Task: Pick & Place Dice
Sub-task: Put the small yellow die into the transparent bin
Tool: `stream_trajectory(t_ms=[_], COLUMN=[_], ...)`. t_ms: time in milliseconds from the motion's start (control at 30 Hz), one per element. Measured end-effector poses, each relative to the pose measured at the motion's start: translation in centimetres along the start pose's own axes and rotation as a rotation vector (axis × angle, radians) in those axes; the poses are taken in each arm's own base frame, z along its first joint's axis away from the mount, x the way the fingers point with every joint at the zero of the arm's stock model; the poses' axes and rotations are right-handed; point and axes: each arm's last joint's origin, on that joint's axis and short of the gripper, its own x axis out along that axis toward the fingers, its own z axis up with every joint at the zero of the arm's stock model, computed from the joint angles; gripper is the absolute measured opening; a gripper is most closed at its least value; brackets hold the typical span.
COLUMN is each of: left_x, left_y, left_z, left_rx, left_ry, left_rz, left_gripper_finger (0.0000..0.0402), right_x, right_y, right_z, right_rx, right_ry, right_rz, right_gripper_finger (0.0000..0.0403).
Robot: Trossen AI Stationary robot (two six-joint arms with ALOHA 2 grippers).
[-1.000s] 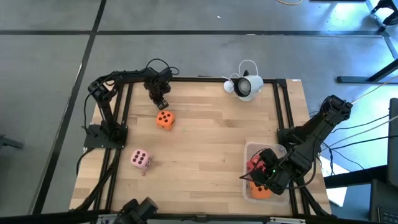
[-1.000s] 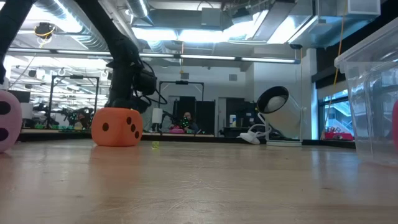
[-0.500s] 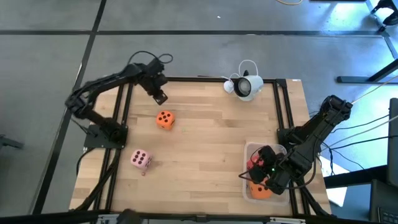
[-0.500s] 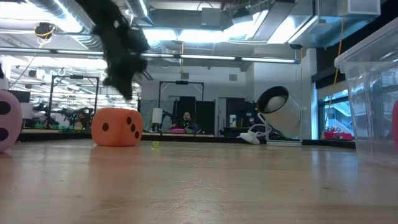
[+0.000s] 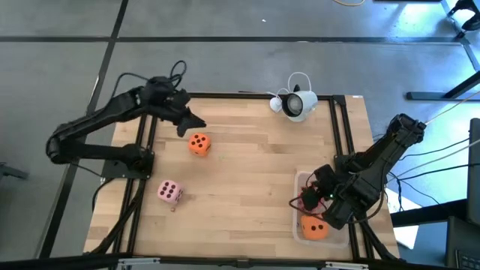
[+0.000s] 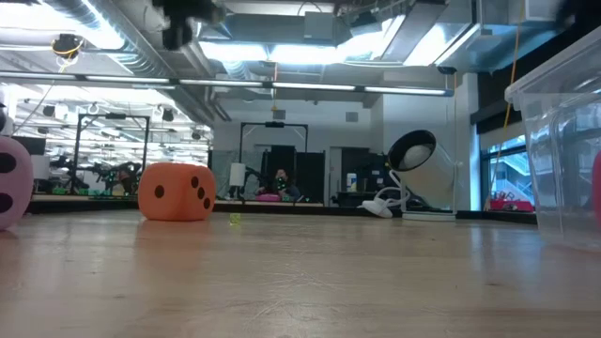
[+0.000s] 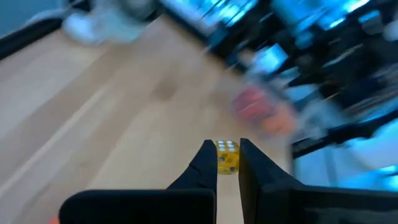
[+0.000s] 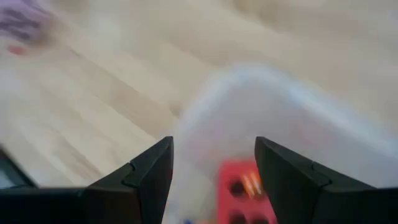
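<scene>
Left gripper (image 5: 187,122) hangs above the table's far-left part, fingers pinched onto a tiny yellow die (image 7: 227,156), just beside the orange die (image 5: 199,144). Nearer the front edge lies the pale pink die (image 5: 169,193). Right gripper (image 5: 313,193) hovers over the clear bin (image 5: 300,180) with fingers apart and empty; inside sit a red die (image 8: 244,189) and another orange die (image 5: 313,228).

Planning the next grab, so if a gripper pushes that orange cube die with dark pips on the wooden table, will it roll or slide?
The orange cube die with dark pips rests on a flat face, so it probably slides or tips rather than rolls. Its rounded edges and soft look suggest squashing when squeezed.
</scene>
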Motion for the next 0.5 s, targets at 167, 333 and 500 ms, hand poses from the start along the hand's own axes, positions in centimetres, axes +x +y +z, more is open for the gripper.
stream_trajectory(t_ms=[167,333,500], left_x=[-0.9,-0.1,1.6], left_y=[-3.3,-5.9,-8.4], left_z=[0.6,0.8,1.2], left_rx=[0.026,0.026,0.033], left_ry=[-0.136,-0.202,-0.277], left_rz=[-0.192,-0.311,-0.449], left_gripper_finger=[0.0008,0.0008,0.0008], right_x=[-2.7,-5.9,-7.9], right_y=[2.3,4.5,6.7], right_z=[3.1,7.3,11.3], right_rx=[-0.212,-0.394,-0.632], right_ry=[-0.184,-0.399,-0.576], right_rz=[0.116,0.174,0.179], right_gripper_finger=[0.0223,0.0220,0.0207])
